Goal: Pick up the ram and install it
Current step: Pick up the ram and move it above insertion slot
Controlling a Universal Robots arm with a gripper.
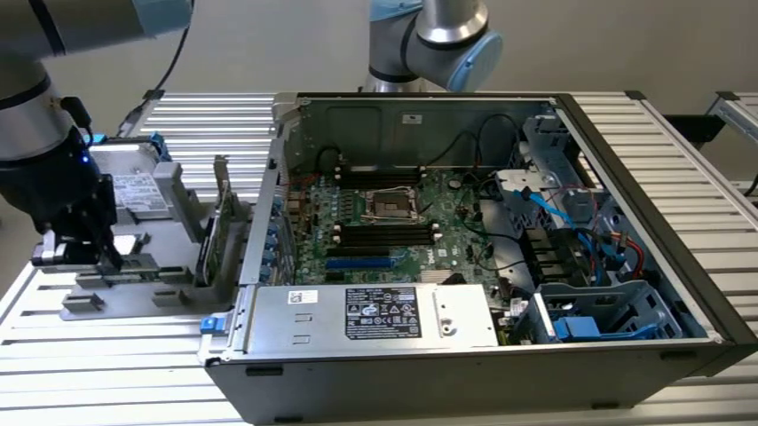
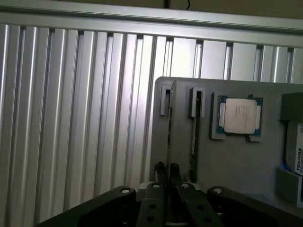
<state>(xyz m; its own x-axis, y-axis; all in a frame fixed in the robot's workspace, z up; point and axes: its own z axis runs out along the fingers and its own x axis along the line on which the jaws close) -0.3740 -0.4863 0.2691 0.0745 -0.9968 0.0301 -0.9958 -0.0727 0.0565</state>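
Gripper [image 2: 167, 167] clenched on ram [image 2: 169, 124].
Ram stands edge-up in grey tray [image 2: 236, 165], exterior view's left.

Open computer case [image 1: 474, 383] beside a grey tray [image 2: 236, 165] holding a processor chip [image 2: 239, 116].

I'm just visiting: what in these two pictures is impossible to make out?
Ram stick: wrist view, it stands edge-on in a slot of the tray, so chips and label are hidden.
Hard drive: wrist view, cut off by the picture's edge.
Power supply: exterior view, its label's print is too small to read.
Motherboard: exterior view, its near part is hidden by the power supply.
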